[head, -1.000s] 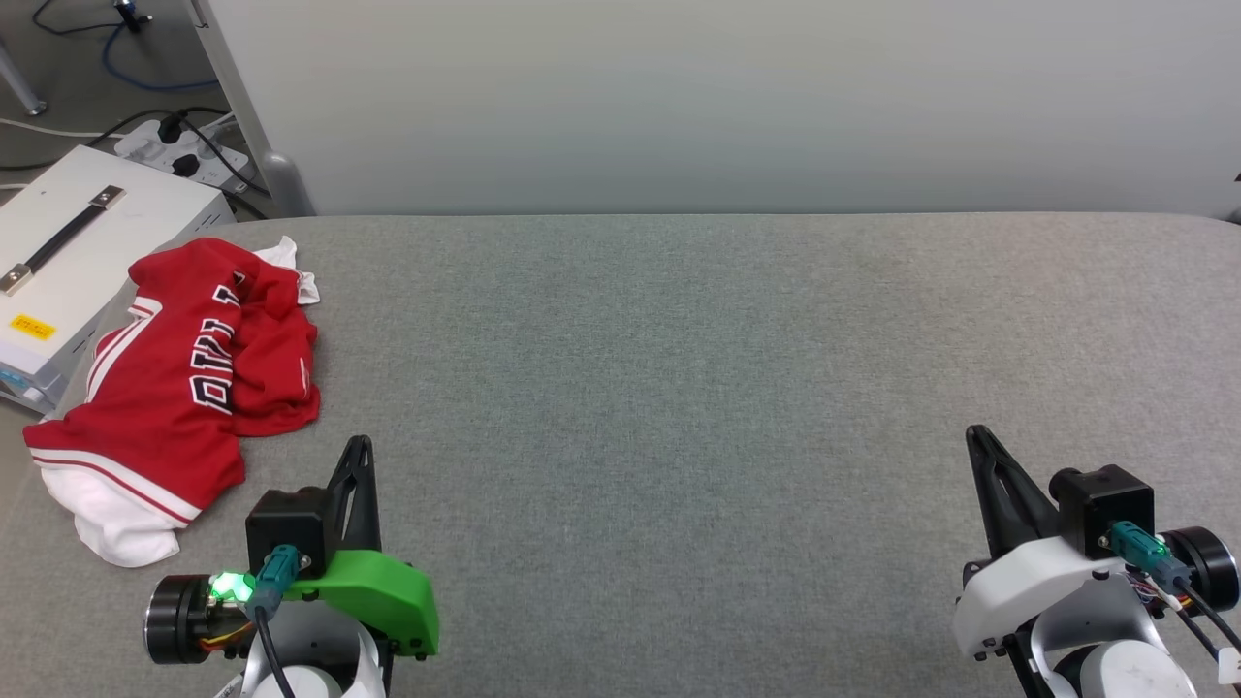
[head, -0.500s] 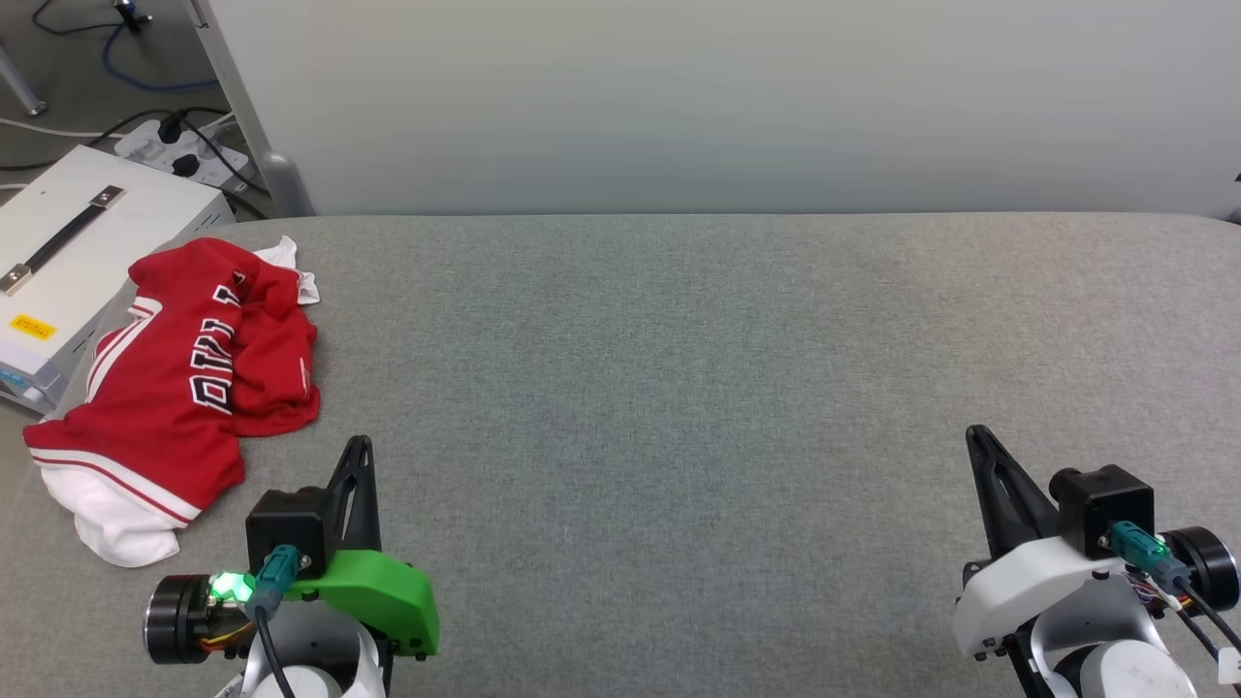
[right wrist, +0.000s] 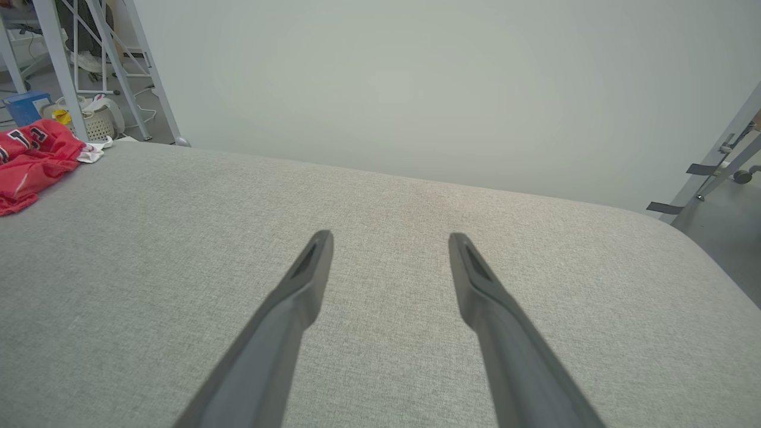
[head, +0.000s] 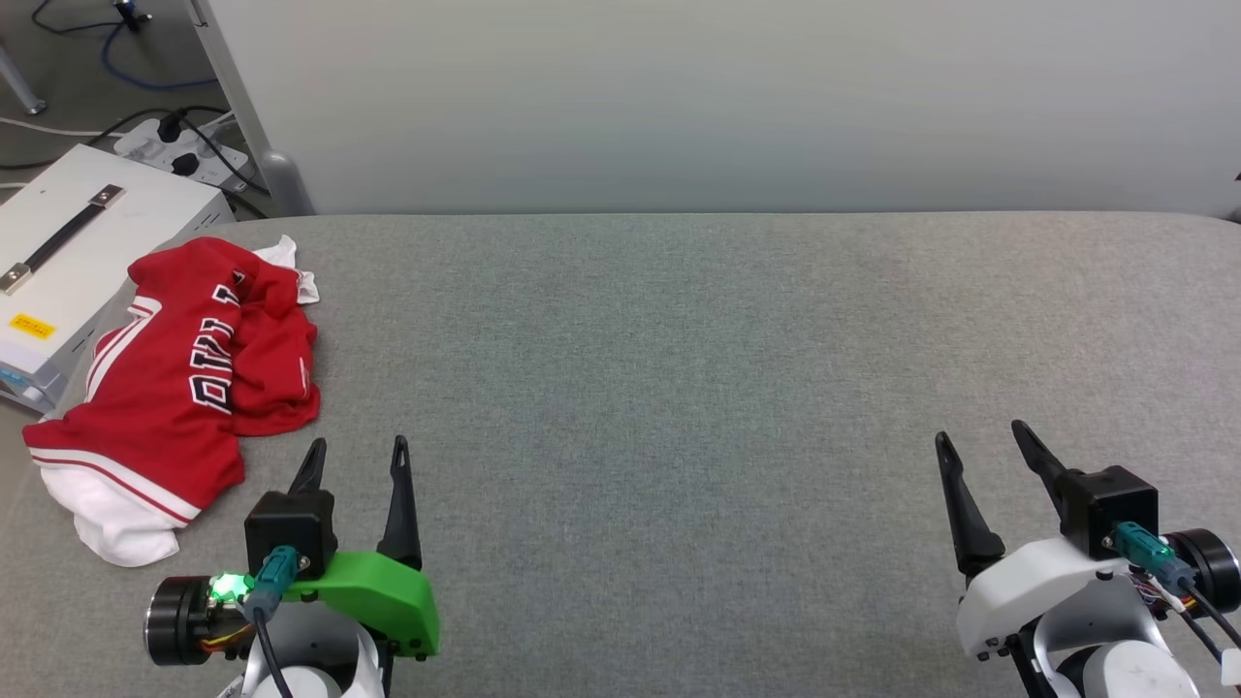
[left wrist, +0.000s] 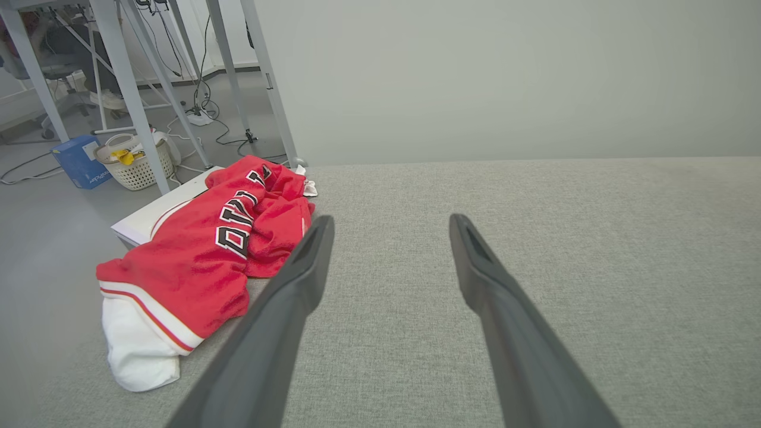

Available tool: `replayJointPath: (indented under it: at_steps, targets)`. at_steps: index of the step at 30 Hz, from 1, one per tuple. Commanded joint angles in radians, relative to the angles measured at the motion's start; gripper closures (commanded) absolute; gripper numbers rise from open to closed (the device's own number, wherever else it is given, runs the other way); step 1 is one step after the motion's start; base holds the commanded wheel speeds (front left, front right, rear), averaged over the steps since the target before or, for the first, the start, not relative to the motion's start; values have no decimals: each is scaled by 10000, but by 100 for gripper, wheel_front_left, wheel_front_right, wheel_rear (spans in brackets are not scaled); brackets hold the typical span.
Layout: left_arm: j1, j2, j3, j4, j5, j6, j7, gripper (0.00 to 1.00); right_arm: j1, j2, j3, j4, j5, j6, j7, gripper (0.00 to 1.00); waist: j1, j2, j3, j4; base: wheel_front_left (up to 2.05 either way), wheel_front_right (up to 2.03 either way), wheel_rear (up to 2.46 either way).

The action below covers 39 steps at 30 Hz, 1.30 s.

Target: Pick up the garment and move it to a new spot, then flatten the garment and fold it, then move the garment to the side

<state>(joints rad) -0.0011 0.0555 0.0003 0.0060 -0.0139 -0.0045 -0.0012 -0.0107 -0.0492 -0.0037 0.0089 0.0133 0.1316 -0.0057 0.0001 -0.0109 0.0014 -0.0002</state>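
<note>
The garment point(head: 184, 378) is a red jersey with white trim and black lettering, lying crumpled at the left end of the grey table point(head: 679, 368), partly over the edge. It also shows in the left wrist view as the garment point(left wrist: 202, 255) and at the far left of the right wrist view as the garment point(right wrist: 30, 160). My left gripper point(head: 357, 448) stands open just right of and nearer than the jersey, holding nothing; its fingers frame bare cloth around the left gripper point(left wrist: 389, 221). My right gripper point(head: 979, 431) is open at the lower right, far from the jersey, also seen as the right gripper point(right wrist: 389, 236).
A white case with a black handle point(head: 68, 242) stands against the table's left end, under the jersey's edge. Cables and a power strip point(head: 184, 145) lie on the floor behind it. A pale wall point(head: 727, 97) runs along the table's far edge. Metal legs and a basket point(left wrist: 134, 166) stand beyond.
Both grippers have gone from shut to open; their fingers now stand apart. Arms, jersey and camera have stayed where they were.
</note>
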Motion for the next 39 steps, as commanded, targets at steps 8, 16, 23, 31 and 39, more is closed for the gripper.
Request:
replayJointPath:
  at_steps: [8, 16, 23, 31, 39]
  targets:
    - [9, -6, 21, 129, -201, 38, -271, 0, -54, -3, -178, 79, 109, -1, -260, 0, -1, 12, 27, 1, 0, 0, 0]
    - [17, -9, 38, 223, -322, 25, -437, 0, -100, -3, -250, 178, 288, -2, -423, 0, -1, 18, 36, 1, 0, 0, 0]
    - [24, -12, 68, 237, -458, 10, -588, 0, -111, -4, -210, 1, 425, -2, -572, 0, -1, 25, 41, 0, 0, 0, 0]
    - [66, -16, 103, 213, -553, -11, -753, 0, -62, -4, -235, -8, 660, -3, -735, 0, -1, 32, -10, 10, 0, 0, 0]
    - [126, -19, 53, 222, -650, -74, -918, 0, -77, -5, -238, -24, 737, -3, -898, 0, -1, 39, -37, 7, 0, 0, 0]
